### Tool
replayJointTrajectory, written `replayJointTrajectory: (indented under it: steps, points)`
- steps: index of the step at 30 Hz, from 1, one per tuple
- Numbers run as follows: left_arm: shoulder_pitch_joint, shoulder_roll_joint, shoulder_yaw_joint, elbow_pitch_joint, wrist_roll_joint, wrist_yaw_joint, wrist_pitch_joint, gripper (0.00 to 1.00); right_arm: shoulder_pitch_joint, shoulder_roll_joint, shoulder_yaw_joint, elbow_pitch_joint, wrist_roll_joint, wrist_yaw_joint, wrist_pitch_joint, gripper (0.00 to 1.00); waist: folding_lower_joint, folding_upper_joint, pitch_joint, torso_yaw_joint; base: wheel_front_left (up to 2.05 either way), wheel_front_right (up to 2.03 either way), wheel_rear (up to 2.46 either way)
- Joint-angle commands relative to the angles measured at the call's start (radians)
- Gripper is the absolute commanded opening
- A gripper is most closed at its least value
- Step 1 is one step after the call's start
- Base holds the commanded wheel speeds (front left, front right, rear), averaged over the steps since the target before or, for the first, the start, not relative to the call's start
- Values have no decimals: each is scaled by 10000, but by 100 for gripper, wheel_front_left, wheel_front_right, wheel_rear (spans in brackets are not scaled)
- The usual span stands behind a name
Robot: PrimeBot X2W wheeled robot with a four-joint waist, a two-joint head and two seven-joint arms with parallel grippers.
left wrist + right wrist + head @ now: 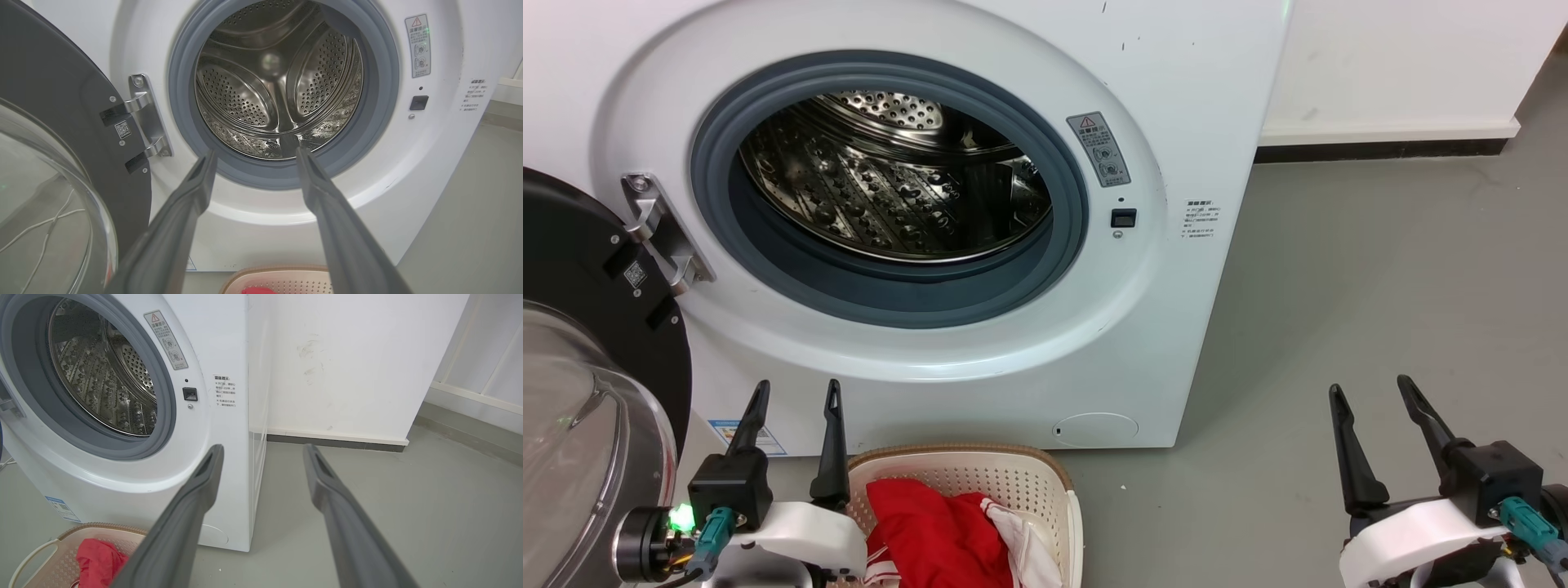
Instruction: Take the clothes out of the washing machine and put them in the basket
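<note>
Both left fingers (832, 449) and right fingers (1352, 457) spread wide, empty, before the washing machine (1176, 82); red clothes (923, 531) lie in the basket (1013, 482).

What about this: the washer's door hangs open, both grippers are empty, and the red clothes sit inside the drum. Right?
Not quite: the red clothes lie in the basket, as the head view shows; the drum of the washing machine looks bare. The door is open, and the left gripper and right gripper are empty.
</note>
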Motion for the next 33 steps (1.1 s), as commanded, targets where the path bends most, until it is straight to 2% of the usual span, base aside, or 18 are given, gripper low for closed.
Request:
replayJointTrajectory:
  steps: [1,27,28,31,33]
  points:
    - [96,-17,-16,28,-14,37,42,100,97,2,15,-62,-18,-7,-10,100,1,0,-16,-7,0,0,0]
    - [-1,82,-166,204,-276,330,12,100,80,1,112,-53,-15,-7,36,100,1,0,54,-64,0,0,0]
    - [33,36,-159,217,-238,309,27,0,22,2,115,-48,-2,0,59,0,2,0,56,-65,0,0,0]
    - [48,-14,-103,511,-341,292,76,0,74,6,148,170,109,0,46,0,2,0,57,-65,0,0,0]
    - [-69,-23,14,645,-743,255,223,0,69,1,162,188,591,0,47,0,2,0,54,-62,0,0,0]
